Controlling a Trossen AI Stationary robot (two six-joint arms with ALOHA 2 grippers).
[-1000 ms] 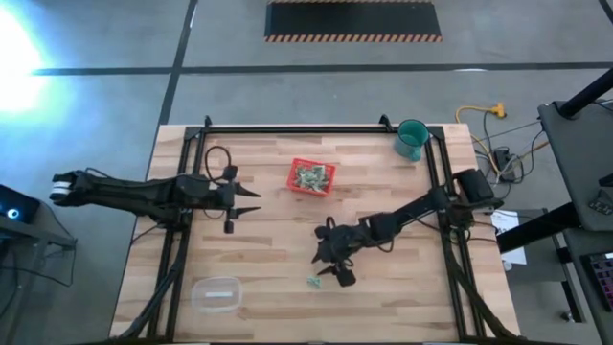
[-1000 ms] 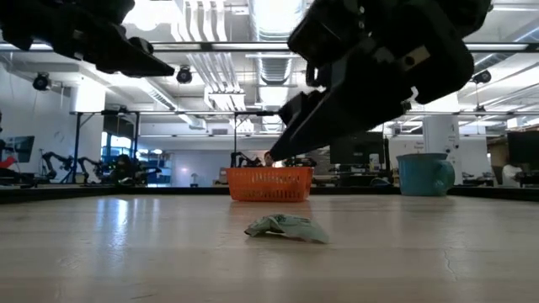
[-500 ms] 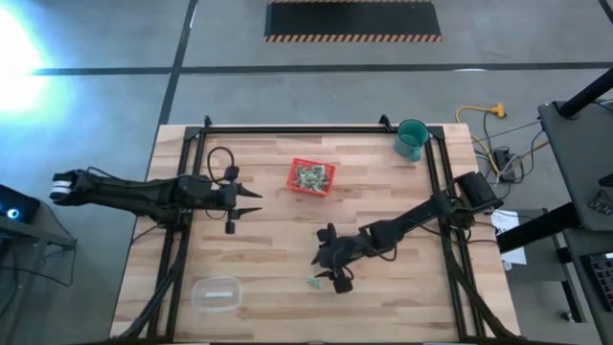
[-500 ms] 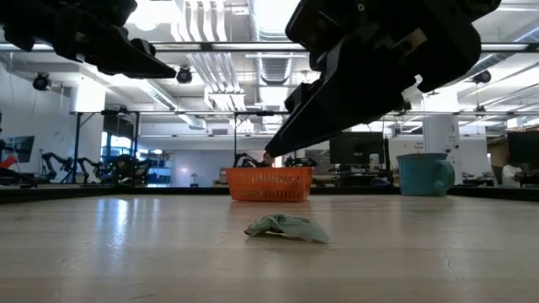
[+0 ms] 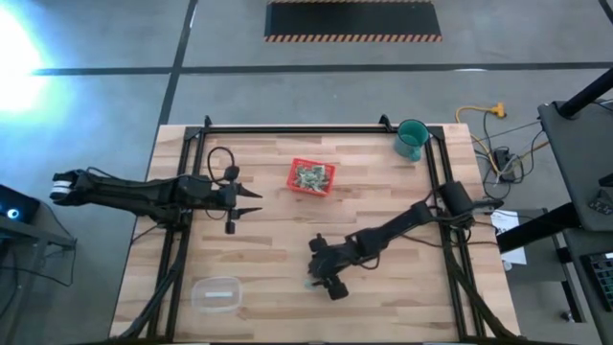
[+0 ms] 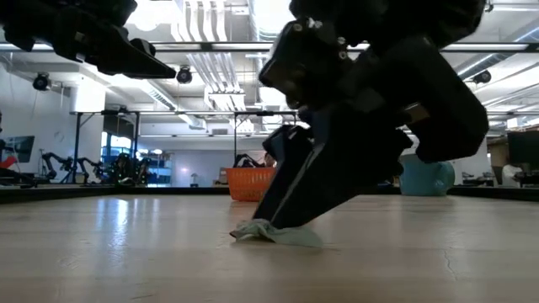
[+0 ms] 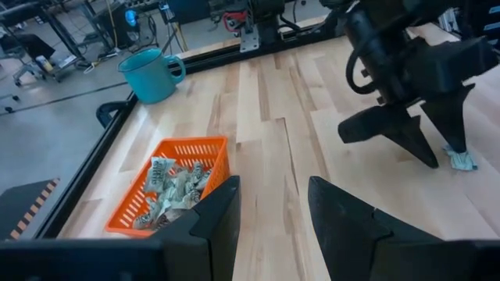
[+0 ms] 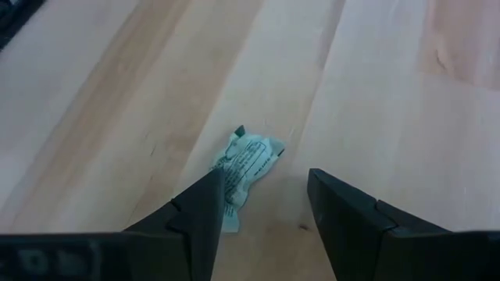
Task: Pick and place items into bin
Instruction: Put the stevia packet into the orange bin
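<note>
One small pale-green crumpled item (image 8: 247,167) lies flat on the wooden table, near its front middle (image 6: 282,235). My right gripper (image 8: 262,215) is open and slants down over it. One finger stands at the item's edge and the other is clear of it, as the left wrist view also shows (image 7: 445,152). The red bin (image 5: 293,182) stands at the far middle of the table with several pale items inside (image 7: 176,187). My left gripper (image 5: 257,203) hovers open above the table's left part, holding nothing. My right gripper comes at the item slanting down from the table's right. One fingertip (image 8: 205,204) stands right at the item's near end (image 8: 230,218). I cannot tell whether it touches. The item lies flat on the table.
A teal cup (image 5: 412,139) stands at the far right corner. A clear plastic container (image 5: 217,293) sits near the front left. A black rail frame (image 5: 287,129) runs along the table's far and side edges. Bare wood lies between the item and the bin.
My right gripper has come down toward the table's near edge and slightly left, onto the item. It has tipped more steeply downward, and its fingers have stayed apart. The item has stayed on the table.
</note>
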